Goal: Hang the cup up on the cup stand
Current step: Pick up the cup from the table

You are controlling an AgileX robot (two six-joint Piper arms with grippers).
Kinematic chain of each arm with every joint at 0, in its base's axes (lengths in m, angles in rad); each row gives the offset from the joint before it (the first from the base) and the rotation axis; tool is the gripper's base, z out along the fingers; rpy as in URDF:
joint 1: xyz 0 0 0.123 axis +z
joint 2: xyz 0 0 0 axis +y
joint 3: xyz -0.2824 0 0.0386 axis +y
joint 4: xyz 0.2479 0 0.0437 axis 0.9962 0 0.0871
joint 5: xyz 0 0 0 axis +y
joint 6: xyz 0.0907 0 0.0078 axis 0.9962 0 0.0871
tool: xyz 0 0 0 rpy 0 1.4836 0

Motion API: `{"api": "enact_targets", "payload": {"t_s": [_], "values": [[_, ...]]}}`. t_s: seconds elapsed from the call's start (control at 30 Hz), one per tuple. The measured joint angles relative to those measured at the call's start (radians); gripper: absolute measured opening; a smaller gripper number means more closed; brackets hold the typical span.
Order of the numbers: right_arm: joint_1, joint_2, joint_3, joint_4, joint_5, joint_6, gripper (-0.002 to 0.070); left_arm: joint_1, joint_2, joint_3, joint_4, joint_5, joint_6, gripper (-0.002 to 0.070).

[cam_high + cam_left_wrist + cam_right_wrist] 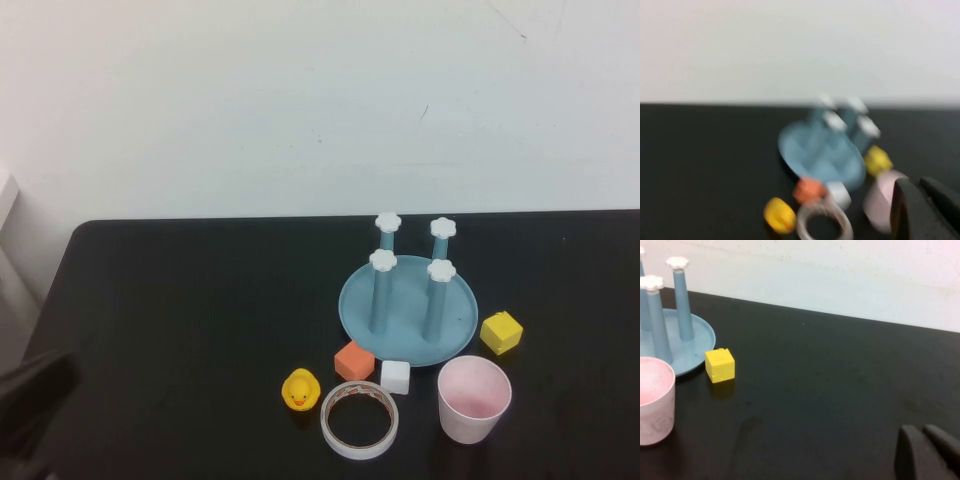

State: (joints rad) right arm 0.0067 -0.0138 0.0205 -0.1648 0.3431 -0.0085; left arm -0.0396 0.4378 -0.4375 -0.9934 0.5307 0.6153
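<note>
The pale pink cup [474, 398] stands upright, mouth up, on the black table near the front, just in front of the cup stand [460, 300]. The stand's light-blue base carries four blue posts with white flower caps. The cup also shows in the left wrist view [882, 197] and the right wrist view [655, 400]. My left gripper [917, 186] is shut and empty, high above the table's front left, well away from the cup. My right gripper [920, 431] is shut and empty, off to the right of the cup, outside the high view.
A white tape ring [359, 419], a yellow duck [299, 389], an orange block [354, 360] and a white cube [395, 376] lie in front of the stand, left of the cup. A yellow cube [501, 332] sits right of the base.
</note>
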Motion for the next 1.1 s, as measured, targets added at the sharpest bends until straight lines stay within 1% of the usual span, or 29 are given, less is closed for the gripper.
{"api": "enact_targets", "payload": {"t_s": [0.1,0.17,0.23,0.33,0.43,0.5,0.6,0.7,0.8,0.9,0.97,1.1], "values": [[0.0,0.0,0.0,0.0,0.0,0.0,-0.0001,0.0,0.183,-0.206,0.047,0.224,0.077,-0.0001],[0.0,0.0,0.0,-0.002,0.0,0.0,-0.0001,0.0,0.292,-0.317,0.078,0.324,0.12,-0.0001],[0.0,0.0,0.0,-0.002,0.0,0.0,-0.0001,-0.002,0.397,-0.41,0.134,0.378,0.141,-0.0001],[0.0,0.0,0.0,-0.002,0.0,-0.008,-0.0001,-0.046,0.524,-0.519,0.314,0.384,0.1,-0.0001],[0.0,0.0,0.0,-0.002,0.0,-0.008,-0.0001,-0.147,0.644,-0.584,0.526,0.374,-0.012,-0.0001],[0.0,0.0,0.0,-0.002,0.0,-0.008,-0.0001,-0.245,0.726,-0.618,0.668,0.373,-0.086,-0.0001],[0.0,0.0,0.0,-0.002,0.0,-0.008,-0.0001,-0.393,0.844,-0.663,0.845,0.373,-0.2,-0.0001],[0.0,0.0,0.0,-0.002,0.0,-0.008,-0.0001,-0.53,0.952,-0.719,0.993,0.373,-0.3,-0.0001],[0.0,0.0,0.0,-0.002,0.0,-0.008,-0.0001,-0.625,1.058,-0.786,1.069,0.371,-0.363,-0.0001],[0.0,0.0,0.0,-0.002,0.0,-0.008,-0.0001,-0.694,1.175,-0.865,1.1,0.358,-0.386,-0.0001],[0.0,0.0,0.0,-0.002,0.0,-0.008,-0.0001,-0.734,1.246,-0.918,1.113,0.356,-0.389,-0.0001],[0.0,0.0,0.0,-0.002,0.0,-0.008,-0.0001,-0.787,1.397,-1.052,1.137,0.37,-0.389,0.0]]}}
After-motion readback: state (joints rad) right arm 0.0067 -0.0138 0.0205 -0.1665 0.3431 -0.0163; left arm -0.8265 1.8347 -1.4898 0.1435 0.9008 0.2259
